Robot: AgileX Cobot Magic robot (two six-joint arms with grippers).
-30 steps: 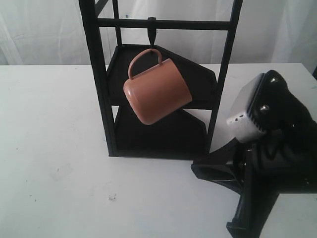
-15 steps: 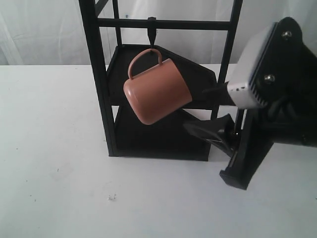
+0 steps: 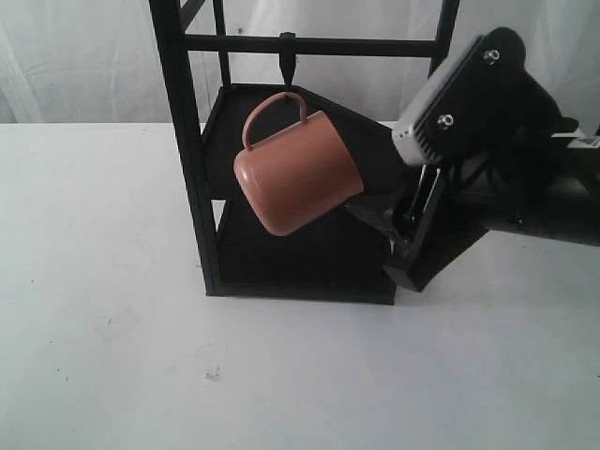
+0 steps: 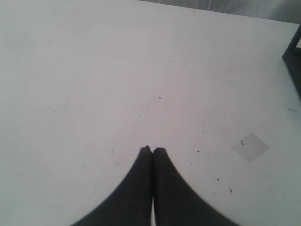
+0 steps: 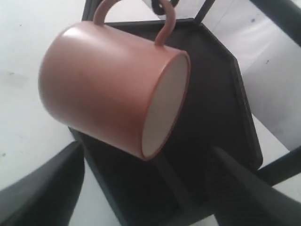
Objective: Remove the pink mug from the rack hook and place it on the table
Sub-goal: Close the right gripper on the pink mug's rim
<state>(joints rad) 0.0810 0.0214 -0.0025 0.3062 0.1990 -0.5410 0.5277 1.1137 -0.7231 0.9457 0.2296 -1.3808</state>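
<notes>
The pink mug (image 3: 295,173) hangs tilted by its loop handle from the rack hook (image 3: 288,62), under the crossbar of the black rack (image 3: 186,141), above the table (image 3: 112,356). My right gripper (image 3: 380,222) is open just right of the mug, a little below it, and apart from it. In the right wrist view the mug (image 5: 108,89) shows its cream inside. My right gripper (image 5: 146,149) has its fingers (image 5: 44,188) spread wide below the mug. My left gripper (image 4: 153,149) is shut on nothing above bare table (image 4: 94,70), and is out of the exterior view.
The rack's two black shelves (image 3: 309,253) lie right behind and under the mug. Its slim right post (image 3: 422,141) stands beside my right arm. A corner of the rack (image 4: 294,52) and a pale tape patch (image 4: 250,146) show in the left wrist view.
My right gripper has risen a little and moved closer to the mug's open end. The mug hangs as before.
</notes>
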